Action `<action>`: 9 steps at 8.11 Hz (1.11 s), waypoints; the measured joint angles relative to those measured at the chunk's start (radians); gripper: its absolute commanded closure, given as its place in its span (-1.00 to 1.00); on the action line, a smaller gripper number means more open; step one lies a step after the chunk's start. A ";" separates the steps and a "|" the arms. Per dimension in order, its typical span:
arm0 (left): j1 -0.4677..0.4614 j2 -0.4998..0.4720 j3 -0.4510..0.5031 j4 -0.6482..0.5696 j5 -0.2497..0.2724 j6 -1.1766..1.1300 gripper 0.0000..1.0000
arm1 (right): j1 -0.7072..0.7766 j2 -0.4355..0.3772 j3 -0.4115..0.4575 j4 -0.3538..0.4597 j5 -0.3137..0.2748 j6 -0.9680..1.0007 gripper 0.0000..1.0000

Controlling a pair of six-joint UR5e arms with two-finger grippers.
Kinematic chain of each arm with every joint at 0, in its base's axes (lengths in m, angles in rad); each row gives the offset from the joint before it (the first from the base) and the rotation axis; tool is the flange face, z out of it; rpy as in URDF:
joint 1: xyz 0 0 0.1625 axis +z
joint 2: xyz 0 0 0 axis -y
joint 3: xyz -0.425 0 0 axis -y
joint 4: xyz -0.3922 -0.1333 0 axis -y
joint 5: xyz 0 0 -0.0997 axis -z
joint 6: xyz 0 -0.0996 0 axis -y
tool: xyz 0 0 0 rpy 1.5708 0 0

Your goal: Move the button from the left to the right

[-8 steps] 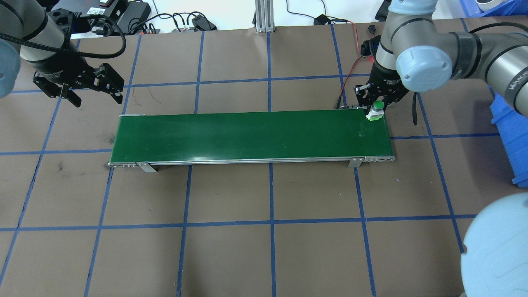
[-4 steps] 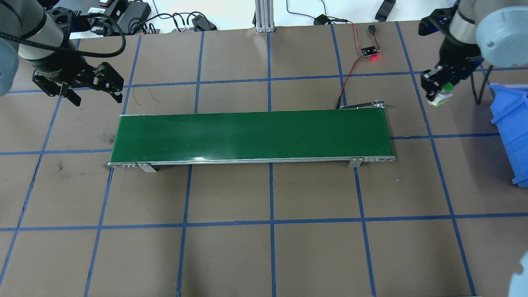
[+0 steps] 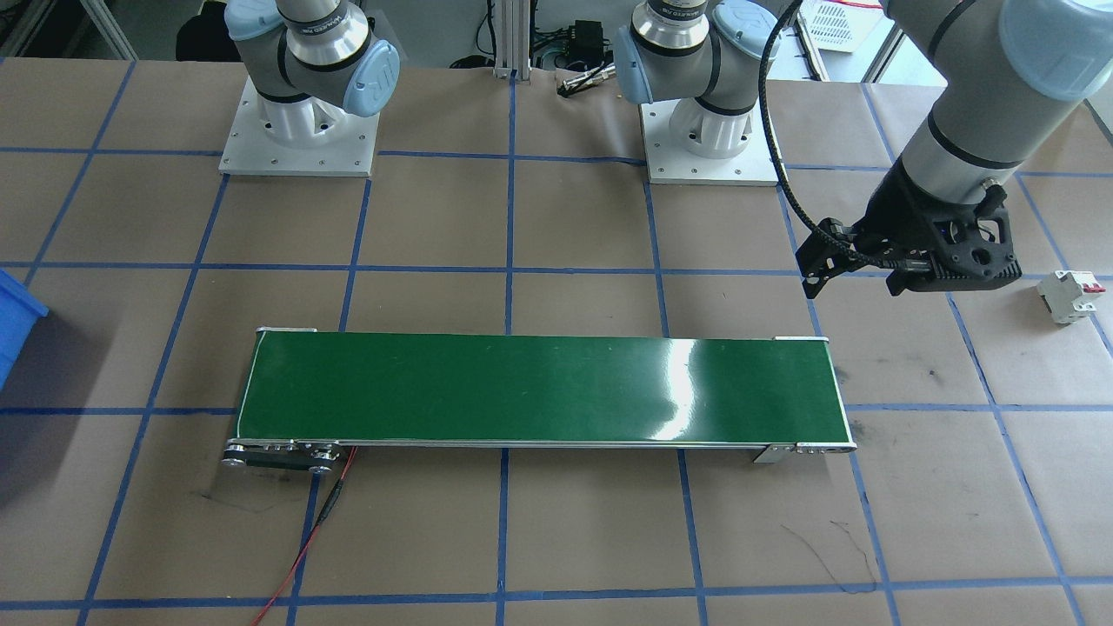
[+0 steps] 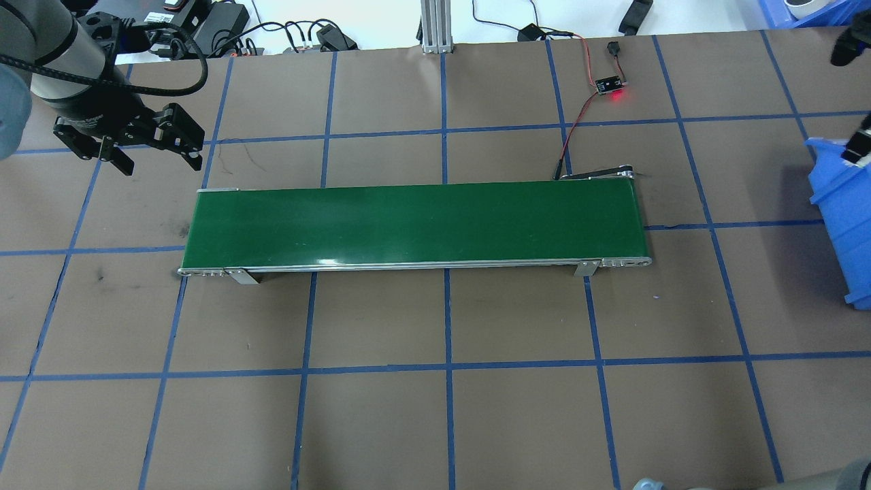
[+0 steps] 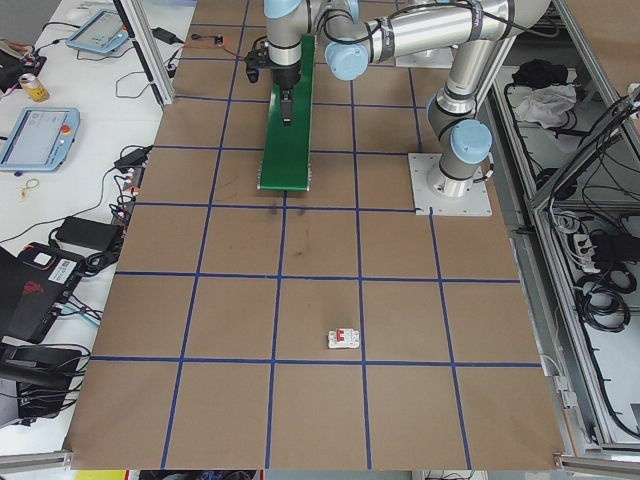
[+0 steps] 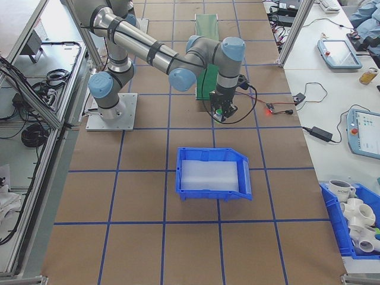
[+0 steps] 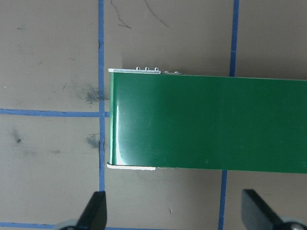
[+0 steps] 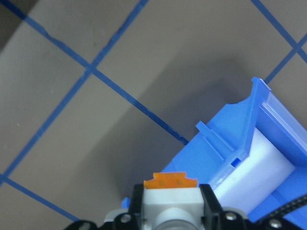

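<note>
The small push-button with white-grey body and orange-red base (image 8: 171,194) is clamped in the right gripper (image 8: 171,207), held above the blue plastic bin's (image 8: 240,158) rim at 5 o'clock. The left gripper (image 7: 172,211) is held spread, empty, beside the green conveyor belt (image 7: 211,122).

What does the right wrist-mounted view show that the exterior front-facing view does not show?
Only the right wrist view shows the button, with its orange base, clamped in the right pincer near the blue bin's open front. Only the front-facing view shows the green conveyor belt, the open left pincer and the white circuit breaker. Both show the bin and the brown table with blue grid lines.
</note>
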 measured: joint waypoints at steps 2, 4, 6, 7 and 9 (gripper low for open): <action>0.001 -0.011 0.002 -0.002 0.013 0.000 -1.00 | -0.150 0.029 0.002 -0.075 0.011 -0.327 1.00; 0.001 -0.014 -0.002 0.001 0.018 0.000 -1.00 | -0.273 0.107 0.003 -0.184 0.097 -0.604 1.00; 0.001 -0.014 -0.004 0.004 0.020 0.000 -1.00 | -0.311 0.194 0.009 -0.278 0.141 -0.733 0.87; 0.001 -0.012 -0.005 0.005 0.020 0.000 -1.00 | -0.316 0.234 0.014 -0.301 0.140 -0.772 0.82; 0.001 -0.016 -0.003 0.001 0.021 -0.001 -1.00 | -0.318 0.274 0.032 -0.317 0.135 -0.826 0.14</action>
